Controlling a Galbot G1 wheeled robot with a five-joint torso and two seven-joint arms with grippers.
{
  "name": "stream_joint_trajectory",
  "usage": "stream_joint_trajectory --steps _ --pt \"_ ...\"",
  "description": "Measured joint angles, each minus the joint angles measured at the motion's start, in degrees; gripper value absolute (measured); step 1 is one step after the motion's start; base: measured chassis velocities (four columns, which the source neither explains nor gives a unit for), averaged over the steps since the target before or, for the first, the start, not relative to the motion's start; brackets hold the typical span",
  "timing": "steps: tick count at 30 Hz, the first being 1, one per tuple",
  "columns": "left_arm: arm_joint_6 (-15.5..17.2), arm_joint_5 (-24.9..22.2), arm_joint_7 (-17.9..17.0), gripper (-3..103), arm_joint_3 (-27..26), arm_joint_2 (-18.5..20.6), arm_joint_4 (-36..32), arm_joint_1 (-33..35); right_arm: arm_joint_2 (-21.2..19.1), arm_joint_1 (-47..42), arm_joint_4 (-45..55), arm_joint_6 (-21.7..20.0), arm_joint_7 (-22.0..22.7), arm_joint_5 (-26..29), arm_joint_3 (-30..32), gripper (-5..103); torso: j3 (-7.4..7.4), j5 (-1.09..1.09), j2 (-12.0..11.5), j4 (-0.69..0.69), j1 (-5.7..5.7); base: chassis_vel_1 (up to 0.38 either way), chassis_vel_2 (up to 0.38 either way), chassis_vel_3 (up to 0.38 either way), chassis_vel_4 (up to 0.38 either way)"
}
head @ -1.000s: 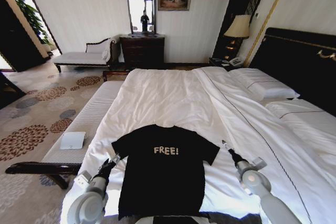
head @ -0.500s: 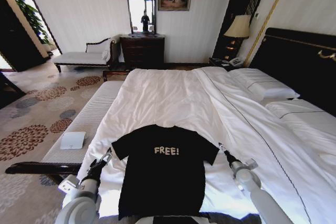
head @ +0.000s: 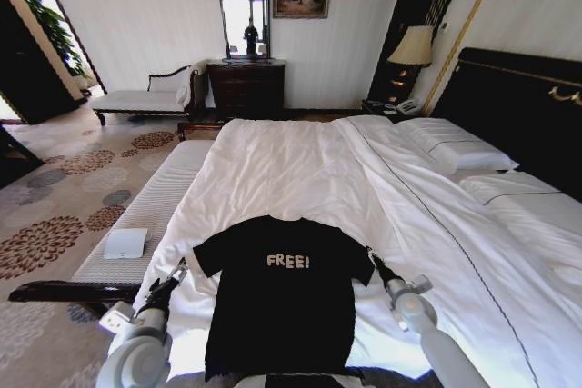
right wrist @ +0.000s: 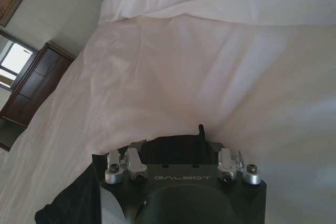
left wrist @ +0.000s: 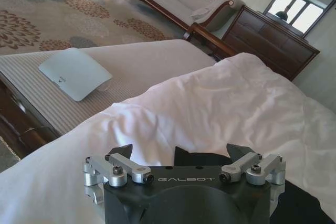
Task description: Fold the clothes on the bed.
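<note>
Now the black T-shirt (head: 277,293) lies spread flat, chest up, on the near end of the bed (head: 300,170), its white "FREE!" lettering readable and its collar pointing toward the far end of the room. Both sleeves are spread out to the sides, and the hem reaches the near edge of the white duvet. The left gripper (head: 178,270) sits just beside the shirt's left sleeve, close above the sheet near the edge of the mattress; in the left wrist view its two dark fingertips (left wrist: 122,152) stand well apart, spread wide with nothing between them, and a bit of black cloth shows just ahead of them. The right gripper (head: 371,256) is at the edge of the right sleeve; in the right wrist view the black fabric (right wrist: 173,148) lies directly in front of its body, and one thin dark finger (right wrist: 200,132) pokes up over the cloth, but the claw is still parted and closing, not yet pinched on the sleeve. To the left of the bed runs a long striped bench (head: 150,211) with a small white pad (head: 125,243) resting on it. White pillows (head: 455,147) lie at the right side against the dark headboard (head: 518,106).
</note>
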Motion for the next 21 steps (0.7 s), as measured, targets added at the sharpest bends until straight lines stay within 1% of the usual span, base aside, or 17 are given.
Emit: stream_joint_trajectory --steps 1,2,3,4,5,7,9,11,12,14,15,16,17,18,21 --pt "0.0 -0.2 -0.1 100 -0.1 0.3 0.0 0.5 0.5 0.1 -0.2 0.1 0.0 -0.6 0.0 59 0.0 0.0 0.0 0.0 0.0 0.0 0.0 0.0 0.0" --pt "0.0 -0.2 -0.1 100 -0.1 0.3 0.0 0.5 0.5 0.1 -0.2 0.1 0.0 -0.6 0.0 59 0.0 0.0 0.0 0.0 0.0 0.0 0.0 0.0 0.0" --pt "-0.1 -0.2 -0.1 100 -0.1 0.6 -0.1 1.0 1.2 0.1 -0.3 0.2 0.1 -1.3 0.1 54 0.0 0.0 0.0 0.0 0.0 0.0 0.0 0.0 0.0" --pt "-0.2 -0.2 -0.2 100 0.1 0.9 -0.1 1.5 2.2 0.1 -0.5 0.5 0.2 -2.2 0.3 54 0.0 0.0 0.0 0.0 0.0 0.0 0.0 0.0 0.0" --pt "-0.3 -0.2 -0.3 100 0.3 1.1 -0.1 1.8 2.6 0.1 -0.6 0.7 0.4 -2.6 0.4 43 0.0 0.01 0.0 0.0 0.0 0.0 0.0 0.0 0.0" --pt "-0.4 -0.1 -0.3 100 0.6 1.3 -0.1 1.9 3.0 0.0 -0.6 0.9 0.5 -3.0 0.5 43 0.0 0.01 0.0 0.0 0.0 0.0 0.0 0.0 0.0" --pt "-0.6 0.1 -0.5 100 1.5 1.4 0.3 1.6 3.7 -0.2 -0.5 1.5 1.1 -3.9 1.0 32 0.0 0.01 0.0 0.0 0.0 0.0 0.0 0.0 0.0" --pt "-0.6 0.3 -0.7 100 2.0 1.3 0.6 1.2 3.7 -0.3 -0.4 1.7 1.4 -4.2 1.3 32 0.0 0.02 0.0 0.01 0.0 0.0 0.0 0.0 0.0" --pt "-0.6 0.6 -0.8 100 2.5 1.2 0.9 0.9 3.5 -0.4 -0.3 1.9 1.5 -4.4 1.5 21 0.0 0.03 0.0 0.01 0.0 0.0 0.0 0.0 0.0" --pt "-0.6 1.3 -1.0 100 3.4 0.8 1.4 0.3 2.7 -0.5 -0.2 2.5 1.6 -4.7 2.1 10 0.0 0.02 0.0 0.0 0.0 0.0 0.0 0.0 0.0" --pt "-0.6 1.5 -1.0 100 3.7 0.6 1.7 0.1 2.3 -0.5 -0.2 2.7 1.6 -4.9 2.3 10 0.0 0.02 0.0 0.0 0.0 0.0 0.0 0.0 0.0" --pt "-0.7 1.8 -1.0 100 4.0 0.4 2.0 -0.2 1.8 -0.6 -0.2 3.0 1.7 -5.0 2.4 4 0.0 0.02 0.0 0.0 0.0 0.0 0.0 0.0 0.0" --pt "-0.7 1.8 -1.0 100 4.0 0.4 2.0 -0.2 1.8 -0.6 -0.2 3.0 1.7 -5.0 2.4 4 0.0 0.02 0.0 0.0 0.0 0.0 0.0 0.0 0.0" --pt "-0.8 2.2 -1.1 100 4.2 0.1 2.5 -0.4 1.4 -0.6 -0.2 3.4 1.7 -5.3 2.7 2 0.0 0.02 0.0 0.0 0.0 0.0 0.0 0.0 0.0" --pt "-1.0 2.5 -1.1 100 4.3 -0.3 2.9 -0.6 0.9 -0.5 -0.2 4.2 1.7 -5.9 2.8 0 0.0 0.02 0.0 0.0 0.0 0.0 0.0 0.0 0.0"
